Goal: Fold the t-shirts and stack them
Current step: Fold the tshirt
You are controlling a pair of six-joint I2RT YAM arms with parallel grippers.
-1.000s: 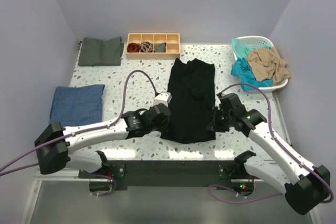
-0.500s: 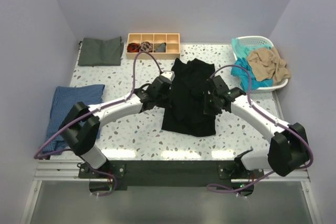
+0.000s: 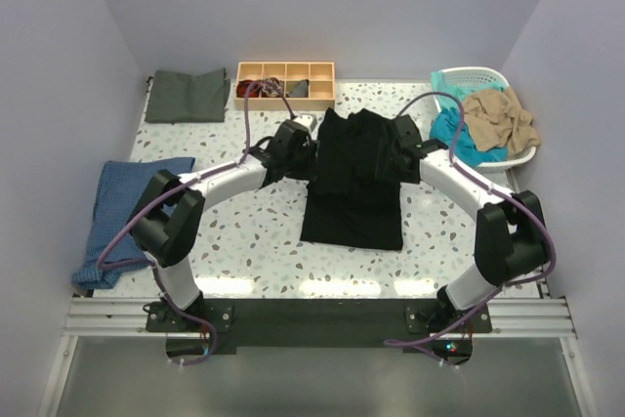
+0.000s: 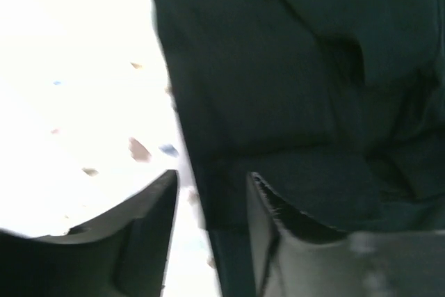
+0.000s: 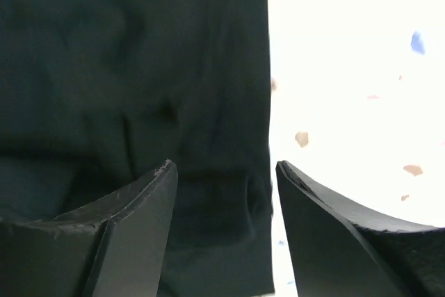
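A large black t-shirt (image 3: 352,204) lies in the middle of the table, its near part doubled over its far part. My left gripper (image 3: 305,148) hovers open over the shirt's left edge (image 4: 229,137), nothing between its fingers. At the right edge (image 5: 208,102), my right gripper (image 3: 400,148) is open too, astride the cloth border without gripping it. A dark grey-green t-shirt (image 3: 186,95) sits folded at the far left. Teal (image 3: 451,129) and tan (image 3: 500,114) t-shirts are heaped in the white basket (image 3: 467,74).
A folded blue checked cloth (image 3: 137,197) lies at the left, reaching toward the table's near edge. A tan divided tray (image 3: 285,72) with small bundled cloth pieces stands at the back, just beyond the black shirt. Walls close in on three sides.
Both arms swept from the near end of the black shirt to its far half, carrying the hem over. Both grippers then opened and let the cloth go.
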